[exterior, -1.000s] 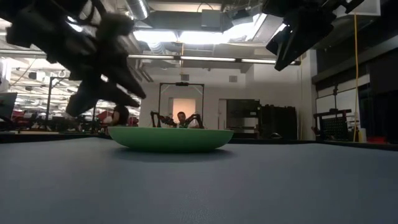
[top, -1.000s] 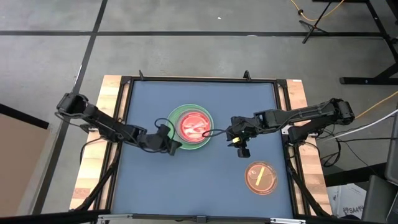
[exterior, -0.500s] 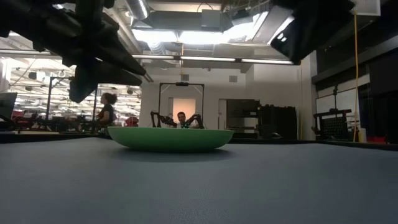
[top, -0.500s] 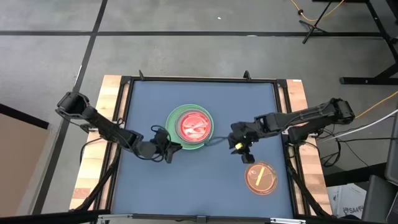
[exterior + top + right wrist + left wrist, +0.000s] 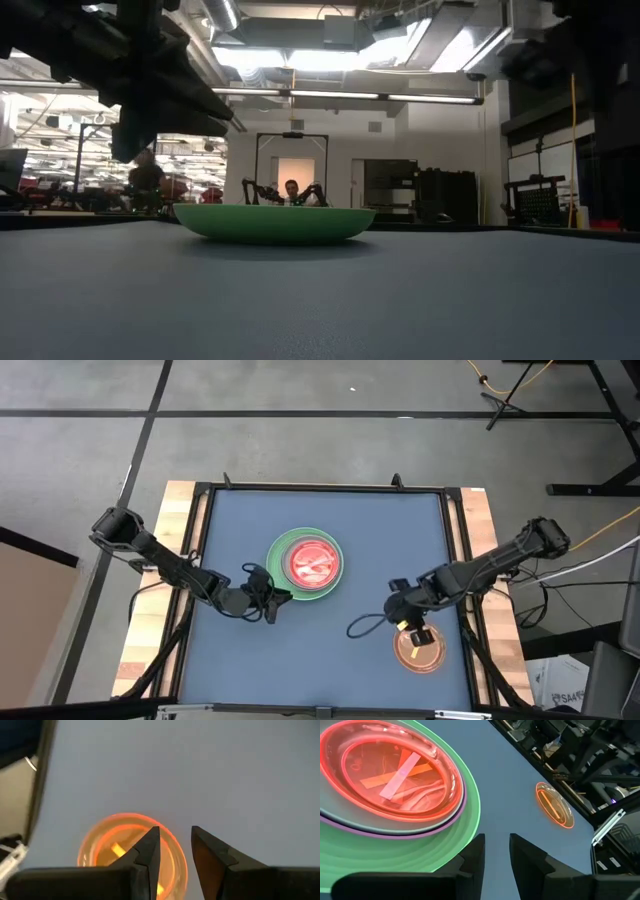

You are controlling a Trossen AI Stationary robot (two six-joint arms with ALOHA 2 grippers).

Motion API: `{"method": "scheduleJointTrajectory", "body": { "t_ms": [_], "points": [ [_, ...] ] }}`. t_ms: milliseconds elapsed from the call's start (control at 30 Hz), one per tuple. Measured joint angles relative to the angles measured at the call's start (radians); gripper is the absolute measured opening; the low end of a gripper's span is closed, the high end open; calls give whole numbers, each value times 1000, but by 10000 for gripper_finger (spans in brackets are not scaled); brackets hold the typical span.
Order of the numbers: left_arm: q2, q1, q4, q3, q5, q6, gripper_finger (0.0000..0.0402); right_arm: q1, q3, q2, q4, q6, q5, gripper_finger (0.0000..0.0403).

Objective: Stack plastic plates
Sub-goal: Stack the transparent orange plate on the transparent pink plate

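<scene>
Meanwhile the right pincer (image 5: 173, 851), fingers apart, hovered over the lone orange plate (image 5: 419, 650) near the bench's (image 5: 330, 530) right front corner, which looked light, stiff and slippery, best pinched at its thin rim.

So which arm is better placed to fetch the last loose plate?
The right. Its gripper hangs open over the orange plate; the left gripper waits, empty, beside the stack.
</scene>
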Motion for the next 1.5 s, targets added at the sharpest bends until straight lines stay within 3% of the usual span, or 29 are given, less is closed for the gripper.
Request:
{"method": "scheduleJointTrajectory", "body": {
  "t_ms": [167, 367, 667, 833, 1500],
  "points": [
    [0, 0, 0, 0, 0, 0, 82, 11, -90, 0, 15, 6, 2, 101],
    [0, 0, 0, 0, 0, 0, 82, -7, -248, 0, 156, 3, -31, 101],
    [0, 1, 0, 0, 0, 0, 82, -76, -357, 0, 224, -10, -37, 101],
    [0, 1, 0, 0, 0, 0, 82, -83, -421, 0, 318, -36, -133, 101],
    [0, 1, 0, 0, 0, -3, 82, -83, -484, -2, 403, -33, -151, 101]
  ]
}}
